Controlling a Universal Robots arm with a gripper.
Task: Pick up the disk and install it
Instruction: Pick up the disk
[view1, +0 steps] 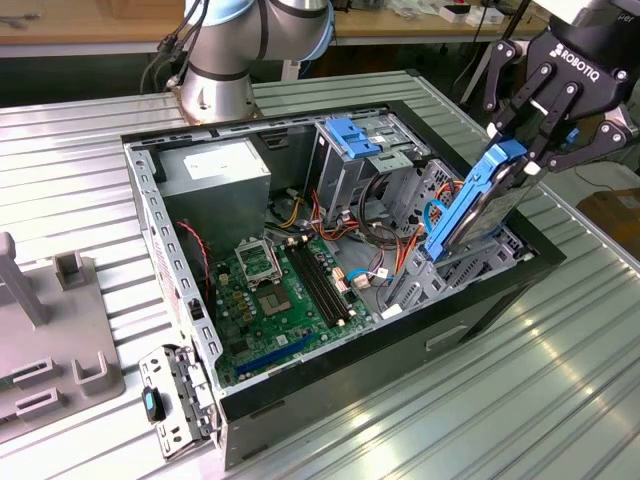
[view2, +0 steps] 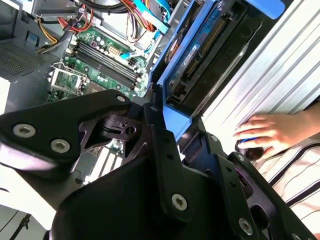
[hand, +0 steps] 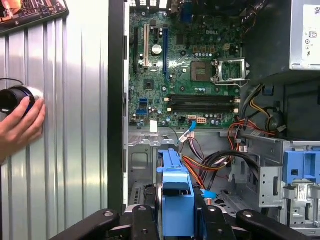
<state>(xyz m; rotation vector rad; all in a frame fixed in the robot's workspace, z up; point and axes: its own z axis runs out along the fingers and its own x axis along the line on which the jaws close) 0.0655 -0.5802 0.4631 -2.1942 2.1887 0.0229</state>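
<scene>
At the exterior view's right end of the open computer case (view1: 150, 215), the gripper (view1: 518, 148) is closed on the disk (view1: 465, 215) and clamps it by its upper end, where the blue side rail (hand: 175, 200) wraps around the edge. I judge that it grips the disk at this end so that the lower end is free to go down into the drive bay (view1: 455, 275) without the fingers (view1: 497, 110) meeting the metal frame. The disk hangs directly below the gripper. It is tilted, not upright, and slopes down toward the exterior view's left. Its lower end is already among the grey parts of the bay, near the coloured cables (view1: 385, 240), but it does not lie flat, so the installing seems to me only half done. The tilt probably matches the angle of the bay's guides, though I cannot see them clearly. The motherboard (view1: 275, 290) lies well apart from the disk, and cables lie between them. Outside the case, a person's hand (hand: 20, 127) rests on the ribbed table (view1: 560, 390), on a small dark round thing, apart from the gripper.
</scene>
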